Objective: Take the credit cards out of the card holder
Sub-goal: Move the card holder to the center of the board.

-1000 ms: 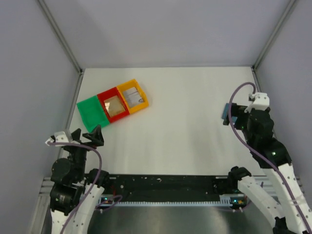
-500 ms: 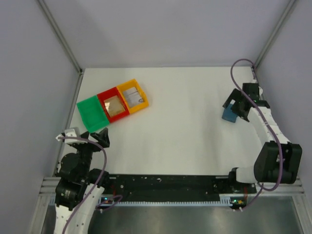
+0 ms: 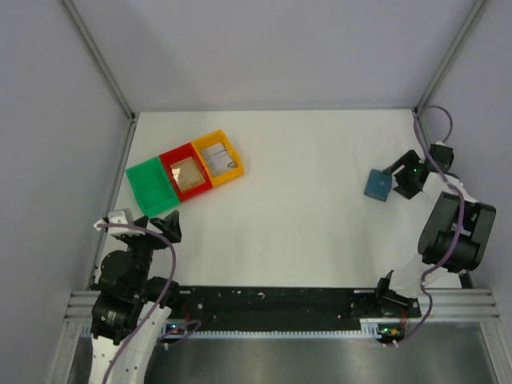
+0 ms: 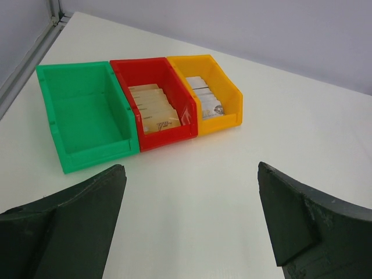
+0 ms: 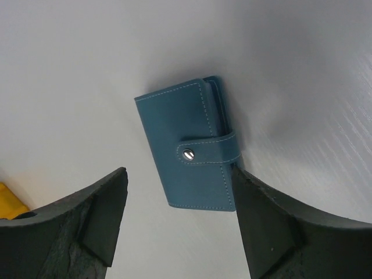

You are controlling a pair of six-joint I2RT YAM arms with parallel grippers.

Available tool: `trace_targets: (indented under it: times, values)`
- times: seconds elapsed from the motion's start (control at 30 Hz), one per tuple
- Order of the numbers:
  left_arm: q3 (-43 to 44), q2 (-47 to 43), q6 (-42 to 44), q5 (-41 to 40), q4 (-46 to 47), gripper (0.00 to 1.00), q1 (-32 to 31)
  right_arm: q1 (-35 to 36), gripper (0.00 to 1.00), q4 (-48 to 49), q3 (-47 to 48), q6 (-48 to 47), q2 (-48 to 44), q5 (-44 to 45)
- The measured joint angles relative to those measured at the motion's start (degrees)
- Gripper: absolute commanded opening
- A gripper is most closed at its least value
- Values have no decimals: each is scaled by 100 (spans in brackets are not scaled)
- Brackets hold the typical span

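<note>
The card holder [image 3: 378, 183] is a blue wallet lying flat on the white table at the right, folded, with its snap strap fastened [image 5: 189, 151]. Whatever is inside it is hidden. My right gripper [image 3: 402, 178] sits low, just to its right. Its jaws are open around the wallet's near end [image 5: 177, 174]. One finger is against the strap side and the other stands clear of the wallet. My left gripper [image 3: 164, 226] hangs wide open and empty near the front left [image 4: 190, 168]. Cards lie in the red tray [image 4: 154, 107] and the yellow tray [image 4: 209, 93].
A green tray [image 3: 152, 186], the red tray [image 3: 186, 171] and the yellow tray [image 3: 218, 158] stand in a slanted row at the left. The green one [image 4: 87, 113] holds nothing. The enclosure's right wall [image 3: 480, 120] runs close behind the right gripper.
The right arm has dropped from high over the card holder to table level, with its gripper now at the wallet's right side and its jaws narrower. The wallet stayed put. The left arm sank slightly and moved a little to the right.
</note>
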Motion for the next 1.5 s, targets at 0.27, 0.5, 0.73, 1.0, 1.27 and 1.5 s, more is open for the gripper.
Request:
trace_targets:
  times: [0.27, 0.5, 0.73, 1.0, 1.27, 1.5]
  values:
    - [-20, 0, 0, 28, -2, 99, 7, -92, 53, 411, -304, -9, 487, -210]
    - [-24, 0, 0, 59, 0, 99, 24, -94, 26, 942, -776, -4, 487, -492]
    - [-28, 0, 0, 109, 0, 99, 33, -103, 0, 1432, -977, 20, 487, -691]
    - [-28, 0, 2, 129, 0, 99, 33, -103, 0, 1812, -1158, -83, 479, -916]
    - [-28, 0, 2, 144, 2, 99, 39, 87, 0, 2076, -1655, -116, 201, -1368]
    - [-57, 0, -177, 498, 98, 99, 50, 1014, 0, 2020, -2168, 33, -404, -1604]
